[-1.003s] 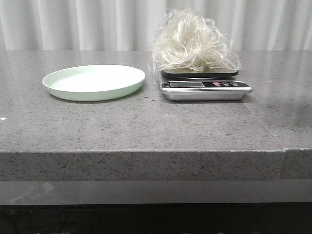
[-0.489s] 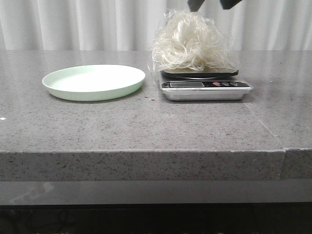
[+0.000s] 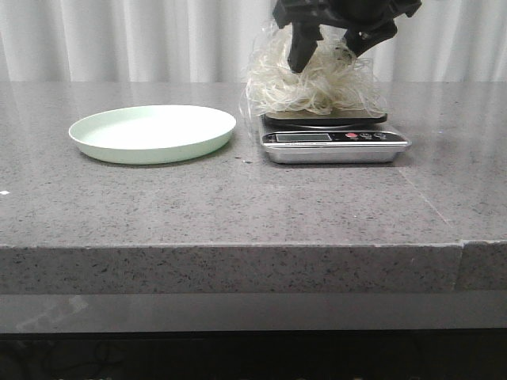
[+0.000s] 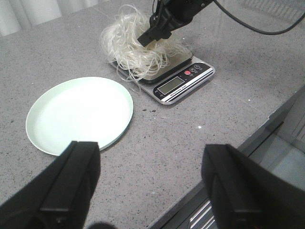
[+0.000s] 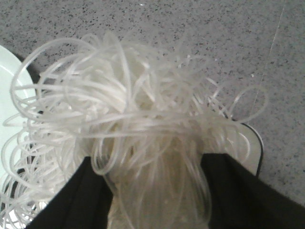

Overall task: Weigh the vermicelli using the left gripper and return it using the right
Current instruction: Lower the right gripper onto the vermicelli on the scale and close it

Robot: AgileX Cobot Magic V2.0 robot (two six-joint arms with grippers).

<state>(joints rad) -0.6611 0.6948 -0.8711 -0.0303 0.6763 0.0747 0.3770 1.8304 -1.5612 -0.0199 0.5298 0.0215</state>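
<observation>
The vermicelli (image 3: 313,83) is a fluffy white heap on the platform of the silver kitchen scale (image 3: 335,145). My right gripper (image 3: 326,57) has come down from above into the top of the heap. It is open, with one black finger on each side of the strands. In the right wrist view the vermicelli (image 5: 138,124) fills the gap between the right gripper's (image 5: 155,191) fingers. The pale green plate (image 3: 153,133) stands empty to the left of the scale. My left gripper (image 4: 151,157) is open and empty, above the table's front edge, and is out of the front view.
The grey stone table (image 3: 238,206) has its front edge (image 3: 238,247) near me. White curtains (image 3: 119,39) hang behind it. The scale's display and red buttons (image 4: 190,72) face the front.
My right gripper has come down from the top of the front view into the vermicelli heap. The heap's top is pressed and disturbed. The plate and the scale have not moved.
</observation>
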